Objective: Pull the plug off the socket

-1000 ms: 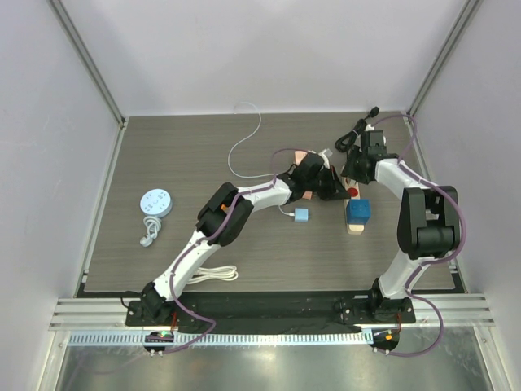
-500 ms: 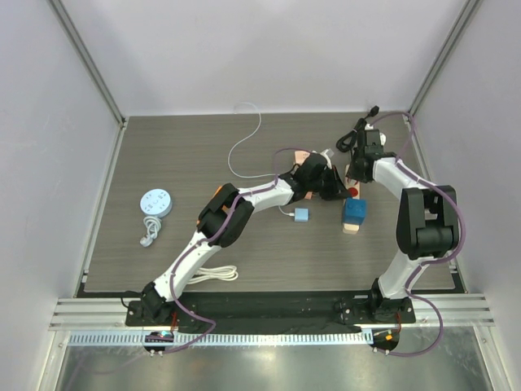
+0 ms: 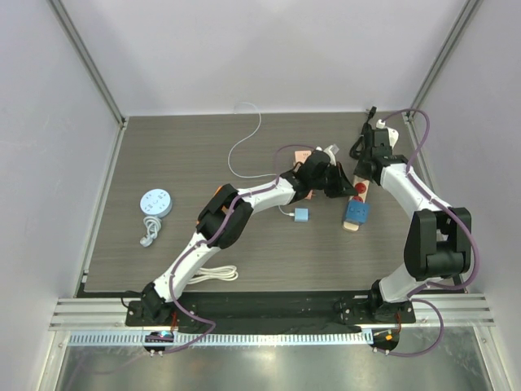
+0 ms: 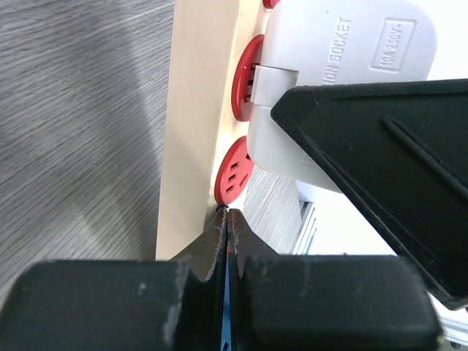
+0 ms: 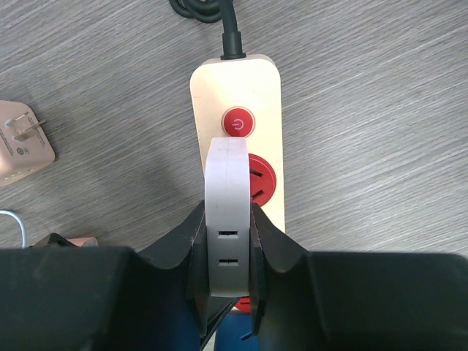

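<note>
The beige socket strip lies at the right of the table, and the dark blue plug sits in its near end. In the right wrist view the strip shows its red button and black cord. My right gripper is shut on a white plug adapter standing over a red outlet, not on the blue plug below it. My left gripper is shut, with its tips touching the strip's edge beside a red outlet. The white adapter is right above it.
A pink cube adapter lies left of the strip. A small light-blue cube on a white cable sits mid-table. A round light-blue socket is at the left and a coiled white cable near the front.
My right gripper has risen a little over the strip. The strip has swung a little with it, baring a red outlet. My left gripper stays at the strip.
</note>
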